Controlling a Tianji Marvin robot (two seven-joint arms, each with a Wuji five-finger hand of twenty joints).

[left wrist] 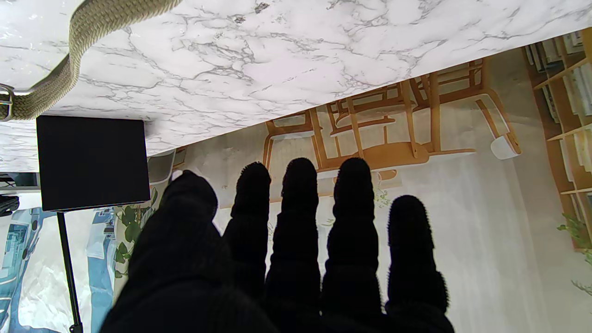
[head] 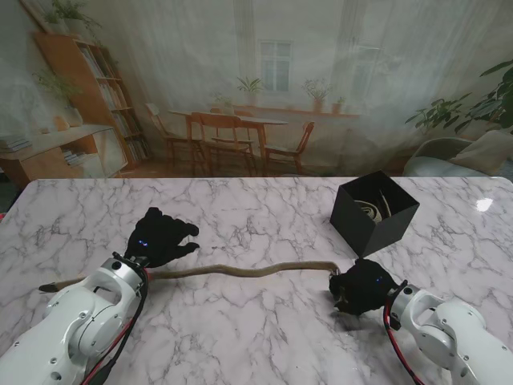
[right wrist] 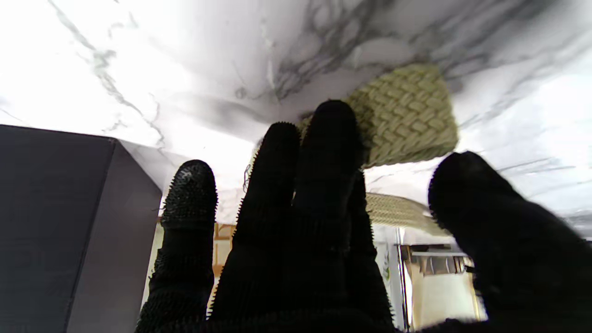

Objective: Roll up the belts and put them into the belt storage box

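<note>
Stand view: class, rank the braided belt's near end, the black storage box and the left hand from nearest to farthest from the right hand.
1. Braided belt: its end lies at the right hand.
2. Black storage box: just beyond, farther from me.
3. Left hand: far across the table, on the left.

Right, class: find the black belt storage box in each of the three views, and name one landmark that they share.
Stand view: the belt storage box stands on the table's right half, farther from me than the right hand.
Left wrist view: a dark square at the table's far edge.
Right wrist view: its dark wall beside the fingers.
Shared landmark: the woven belt.
</note>
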